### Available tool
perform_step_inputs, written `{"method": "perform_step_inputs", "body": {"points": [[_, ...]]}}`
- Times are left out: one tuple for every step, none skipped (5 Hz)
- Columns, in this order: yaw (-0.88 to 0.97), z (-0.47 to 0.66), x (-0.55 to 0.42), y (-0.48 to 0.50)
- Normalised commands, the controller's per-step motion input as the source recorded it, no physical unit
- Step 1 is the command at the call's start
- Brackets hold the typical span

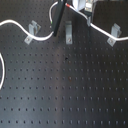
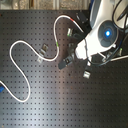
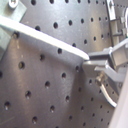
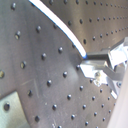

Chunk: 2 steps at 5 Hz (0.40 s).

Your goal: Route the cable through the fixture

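Observation:
The white cable [image 2: 17, 46] snakes across the black perforated board [image 2: 45, 95] and passes a green band [image 2: 59, 45] and a red band [image 2: 75, 20]. In the first exterior view the cable [image 1: 15, 22] crosses a small metal fixture clip [image 1: 33, 30], dips, then rises to my gripper [image 1: 55, 31]. Both wrist views show the cable [image 3: 45, 42] [image 4: 60, 25] running between the closed fingertips of the gripper [image 3: 86, 61] [image 4: 85, 62]. From above, the gripper [image 2: 63, 63] sits just right of two clips [image 2: 44, 48] [image 2: 40, 59].
More metal clips stand on the board [image 1: 68, 31] [image 1: 116, 34] [image 2: 70, 34] [image 2: 86, 74]. The white arm body with a blue light [image 2: 106, 32] hangs over the second exterior view's upper right. Another stretch of cable [image 1: 2, 70] curves along the first exterior view's left edge.

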Motion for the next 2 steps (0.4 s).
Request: {"method": "perform_step_inputs", "body": {"points": [[0.00,0.00,0.006,-0.011],[-0.14,-0.20,0.322,-0.091]]}}
